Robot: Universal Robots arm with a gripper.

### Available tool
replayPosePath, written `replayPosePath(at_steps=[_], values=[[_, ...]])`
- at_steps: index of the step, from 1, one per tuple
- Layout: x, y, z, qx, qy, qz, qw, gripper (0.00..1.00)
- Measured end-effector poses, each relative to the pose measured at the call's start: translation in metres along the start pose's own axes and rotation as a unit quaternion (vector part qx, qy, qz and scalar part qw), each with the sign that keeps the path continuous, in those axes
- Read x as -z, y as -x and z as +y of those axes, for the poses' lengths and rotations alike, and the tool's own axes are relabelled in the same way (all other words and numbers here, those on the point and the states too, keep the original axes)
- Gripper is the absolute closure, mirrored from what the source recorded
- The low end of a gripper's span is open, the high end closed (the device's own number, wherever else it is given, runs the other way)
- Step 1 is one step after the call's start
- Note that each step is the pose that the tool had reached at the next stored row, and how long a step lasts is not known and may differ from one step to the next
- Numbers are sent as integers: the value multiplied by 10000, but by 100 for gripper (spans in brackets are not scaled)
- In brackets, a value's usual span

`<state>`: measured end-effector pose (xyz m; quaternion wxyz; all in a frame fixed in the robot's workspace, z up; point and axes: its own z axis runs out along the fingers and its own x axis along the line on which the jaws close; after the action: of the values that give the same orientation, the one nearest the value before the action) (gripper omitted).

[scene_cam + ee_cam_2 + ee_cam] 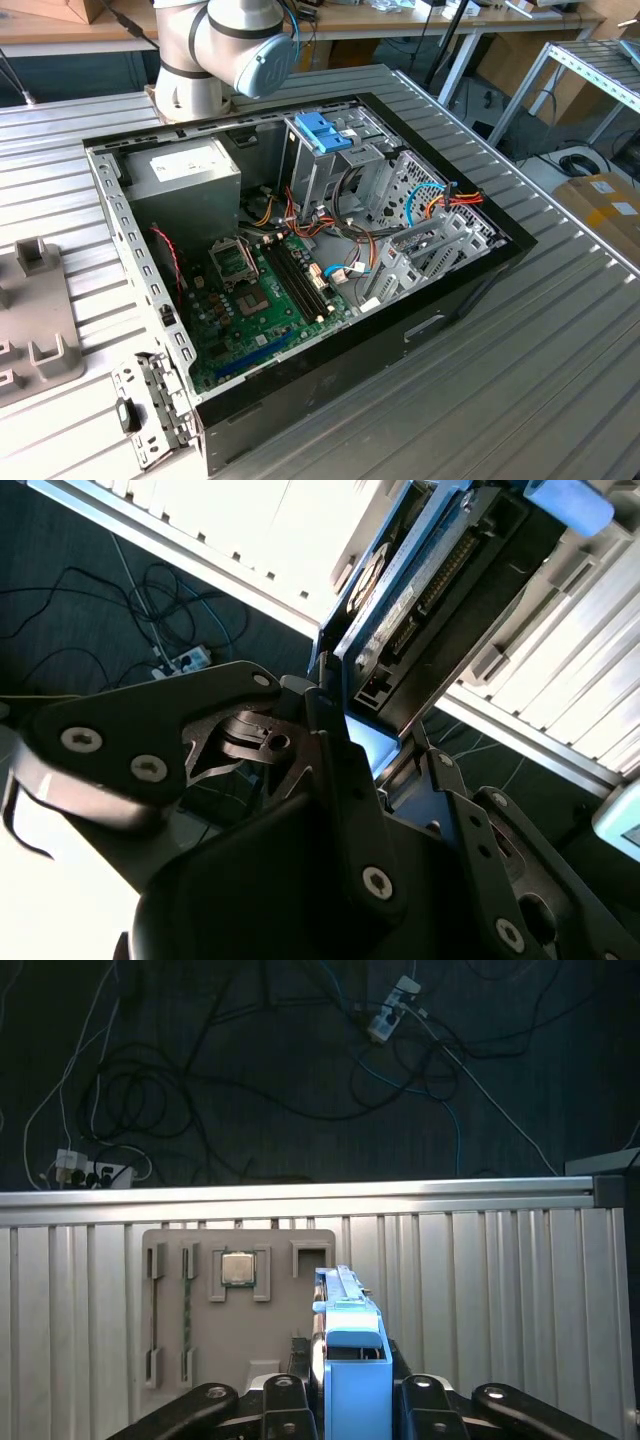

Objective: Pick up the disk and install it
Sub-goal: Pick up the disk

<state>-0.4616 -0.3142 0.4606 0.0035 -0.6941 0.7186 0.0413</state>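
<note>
Held item: the disk (pixel 345 1335), a silver drive in a blue carrier frame, edge-on above the ribbed counter (pixel 500 1290), near a grey parts tray (pixel 180 1300). The gripper (pixel 350 1405): jaws clenched on the disk. An open computer case (pixel 300 250) rests on the counter.

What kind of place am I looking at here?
Probably a robotics lab or workshop: a robot arm beside an open computer case on a ribbed metal table, its gripper clamping the disk.

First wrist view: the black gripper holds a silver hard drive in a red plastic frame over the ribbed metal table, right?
The frame is blue, not red; the first wrist view shows the black gripper holding that silver hard drive over the ribbed metal table.
</note>
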Motion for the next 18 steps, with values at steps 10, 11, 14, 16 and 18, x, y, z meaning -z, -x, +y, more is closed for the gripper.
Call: replayPosePath(at_steps=[10, 11, 14, 16, 18], values=[[74, 5, 4, 0, 0, 0, 10000, 63], [86, 6, 5, 0, 0, 0, 10000, 63], [119, 8, 6, 0, 0, 0, 10000, 63], [152, 10, 8, 0, 0, 0, 10000, 63], [168, 11, 9, 0, 0, 0, 10000, 63]])
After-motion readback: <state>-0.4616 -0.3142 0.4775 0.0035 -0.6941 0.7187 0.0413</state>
